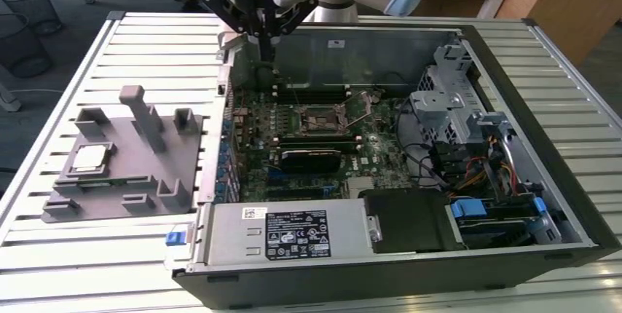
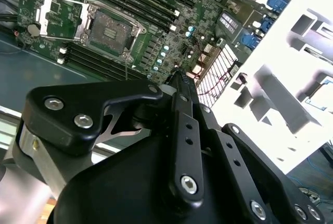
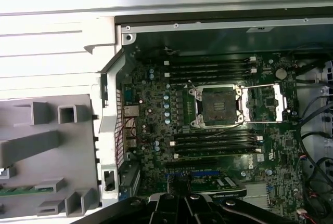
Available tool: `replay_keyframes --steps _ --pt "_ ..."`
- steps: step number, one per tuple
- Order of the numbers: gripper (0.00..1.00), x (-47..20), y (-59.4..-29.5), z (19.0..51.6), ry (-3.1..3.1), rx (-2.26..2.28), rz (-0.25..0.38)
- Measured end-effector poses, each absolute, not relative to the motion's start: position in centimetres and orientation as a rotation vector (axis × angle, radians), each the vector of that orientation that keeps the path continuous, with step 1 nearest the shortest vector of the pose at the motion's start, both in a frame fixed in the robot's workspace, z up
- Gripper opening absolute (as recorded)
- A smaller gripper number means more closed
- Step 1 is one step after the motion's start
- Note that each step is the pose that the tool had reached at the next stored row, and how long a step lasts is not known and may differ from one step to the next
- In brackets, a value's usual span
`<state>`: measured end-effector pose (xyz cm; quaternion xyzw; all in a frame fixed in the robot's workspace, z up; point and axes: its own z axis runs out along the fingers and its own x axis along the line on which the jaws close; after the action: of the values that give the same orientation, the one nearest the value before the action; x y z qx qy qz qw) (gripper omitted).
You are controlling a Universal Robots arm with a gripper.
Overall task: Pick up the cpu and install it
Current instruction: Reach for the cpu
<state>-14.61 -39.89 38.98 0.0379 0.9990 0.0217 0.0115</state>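
Observation:
The cpu (image 1: pixel 89 158), a small silvery square with a pale rim, lies flat on the grey fixture (image 1: pixel 127 175) on the exterior view's left, outside the computer case. My gripper (image 1: pixel 264 42) hangs above the case's back left edge, well away from the cpu, shut with nothing in it. Its black fingers (image 2: pixel 180 86) meet at a point over the motherboard's edge. The empty cpu socket (image 1: pixel 323 119) sits mid-board with its metal load plate (image 3: pixel 265 102) flipped open; it shows in both wrist views, the socket (image 3: pixel 216 107) (image 2: pixel 112 29) bare.
The open case (image 1: pixel 544 204) lies on a white slatted table (image 1: pixel 107 255). Memory slots (image 3: pixel 210 68) flank the socket. A drive cage and cables (image 1: pixel 467 145) fill the exterior view's right; a power supply (image 1: pixel 282 233) sits in front. The fixture has tall upright blocks (image 1: pixel 146 120).

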Motion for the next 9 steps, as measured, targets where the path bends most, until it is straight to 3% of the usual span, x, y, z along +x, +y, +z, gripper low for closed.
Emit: replay_keyframes --steps 9 --pt "0.11 -15.35 -39.89 38.93 3.116 0.118 0.067"
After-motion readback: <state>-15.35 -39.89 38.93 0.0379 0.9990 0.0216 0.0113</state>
